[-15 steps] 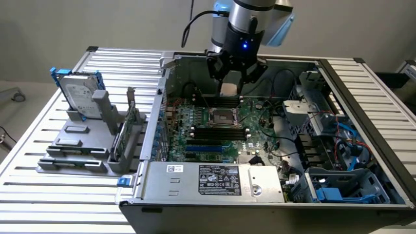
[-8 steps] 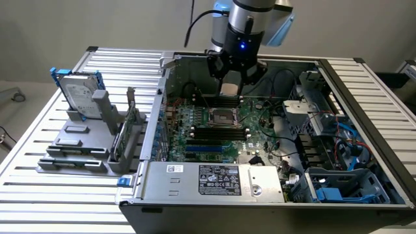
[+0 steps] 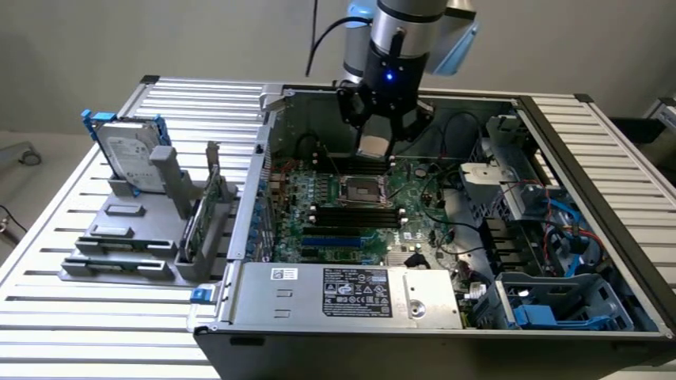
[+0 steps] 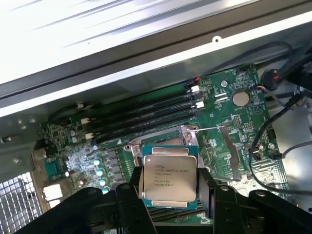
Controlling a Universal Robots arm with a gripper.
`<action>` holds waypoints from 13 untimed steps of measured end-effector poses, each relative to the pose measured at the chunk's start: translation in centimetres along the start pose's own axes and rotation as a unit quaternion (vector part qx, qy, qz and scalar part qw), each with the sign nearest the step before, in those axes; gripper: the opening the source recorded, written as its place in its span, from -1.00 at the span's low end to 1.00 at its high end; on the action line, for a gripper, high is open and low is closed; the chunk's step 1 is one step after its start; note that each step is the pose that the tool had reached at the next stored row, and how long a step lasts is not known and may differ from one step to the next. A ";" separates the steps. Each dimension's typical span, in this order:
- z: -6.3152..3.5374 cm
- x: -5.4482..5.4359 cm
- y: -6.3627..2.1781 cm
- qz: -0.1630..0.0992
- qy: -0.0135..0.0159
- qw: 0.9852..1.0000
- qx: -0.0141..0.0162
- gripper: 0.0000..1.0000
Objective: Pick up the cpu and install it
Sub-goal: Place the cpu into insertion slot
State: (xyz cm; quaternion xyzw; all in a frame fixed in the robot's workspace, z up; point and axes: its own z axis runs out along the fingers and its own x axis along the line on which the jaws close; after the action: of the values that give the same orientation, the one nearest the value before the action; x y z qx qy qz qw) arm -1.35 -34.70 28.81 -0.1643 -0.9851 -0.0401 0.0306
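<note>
Exterior view first: the gripper [image 3: 378, 141] is down inside the open computer case [image 3: 591, 237], and its jaws are clamped on the cpu [image 3: 374, 146], which shows as a pale little square between the black fingers [image 3: 357, 119]. The chip is hanging in the air over the green motherboard [image 3: 423, 226], not touching it. The CPU socket [image 3: 362, 190] sits apart from it, lower in the picture, and its centre is bare. The power supply [image 3: 343, 289] with its black label runs along the near edge of the case. Off to the exterior view's left, the hard drive [image 3: 132, 154] with blue brackets stands upright in a grey holder [image 3: 127, 237] on the slatted table [image 3: 53, 277].

Wrist view: the cpu [image 4: 169, 178] is front and centre with its silver lid and printed text facing the camera. It's pinched by its two opposite edges, with one of the fingers [image 4: 134, 190] on each side. The socket [image 4: 168, 142] and its metal frame peek out just behind it. Beyond that are the dark memory slots [image 4: 146, 117], and a coin cell [image 4: 240, 99] sits further across the motherboard [image 4: 229, 141].
</note>
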 end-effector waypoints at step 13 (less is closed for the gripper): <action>0.70 0.0 -0.05 0.117 -0.008 0.993 -0.009 0.08</action>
State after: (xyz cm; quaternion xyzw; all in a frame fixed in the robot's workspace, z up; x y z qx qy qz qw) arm -1.35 -34.70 28.11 -0.2791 -0.9589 -0.0435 0.0257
